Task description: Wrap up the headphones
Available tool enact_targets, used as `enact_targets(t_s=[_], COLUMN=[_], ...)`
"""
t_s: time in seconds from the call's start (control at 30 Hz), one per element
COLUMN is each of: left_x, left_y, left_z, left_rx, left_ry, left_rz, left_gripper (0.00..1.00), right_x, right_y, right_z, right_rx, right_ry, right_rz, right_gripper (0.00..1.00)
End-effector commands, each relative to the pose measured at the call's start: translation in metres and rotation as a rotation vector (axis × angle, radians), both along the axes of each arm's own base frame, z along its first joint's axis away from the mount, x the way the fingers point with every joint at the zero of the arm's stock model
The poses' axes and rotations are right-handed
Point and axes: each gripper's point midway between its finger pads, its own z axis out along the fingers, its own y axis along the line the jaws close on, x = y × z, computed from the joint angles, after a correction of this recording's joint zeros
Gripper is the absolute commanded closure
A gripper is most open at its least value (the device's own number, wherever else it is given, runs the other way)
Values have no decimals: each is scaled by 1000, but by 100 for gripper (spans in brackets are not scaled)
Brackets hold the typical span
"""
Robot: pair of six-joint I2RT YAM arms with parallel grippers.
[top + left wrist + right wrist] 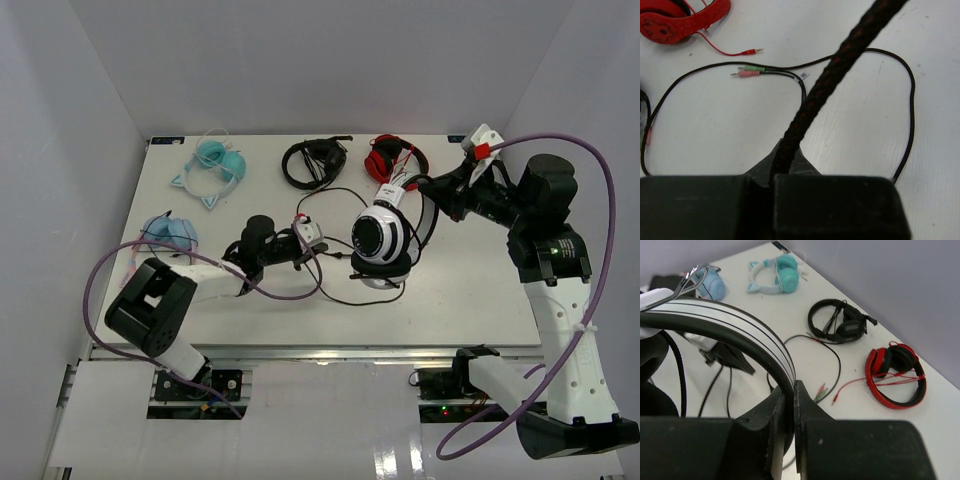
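The white headphones [380,240] hang upright over the table's middle, round cup facing the camera. My right gripper [428,198] is shut on their white, black-striped headband [740,327], with the jaws [793,392] pinched on the band. My left gripper [318,245] sits just left of the cups and is shut on the braided black cable [840,65], which runs from my jaws [775,167] up to the right. The rest of the thin cable [910,100] lies in loose loops on the table and ends in pink and green plugs [747,71].
Red headphones [393,158] and all-black headphones [313,162] lie at the back, with a red plug lead [735,51] near the loops. Teal cat-ear headphones [213,165] and a blue pair [168,232] lie at the left. White walls enclose the table [480,290].
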Motion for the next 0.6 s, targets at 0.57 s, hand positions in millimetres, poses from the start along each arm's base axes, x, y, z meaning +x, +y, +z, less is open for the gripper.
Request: enact_targets(t_s=[0.57], left_x=[36], left_y=[-1], left_z=[109], left_rx=[54], left_ry=[327], left_rz=[-53], left_gripper=[100], right_x=[2], right_y=[-54], right_z=[-94], right_rx=[-556], right_ry=[-230], right_rz=[-61], right_gripper=[92])
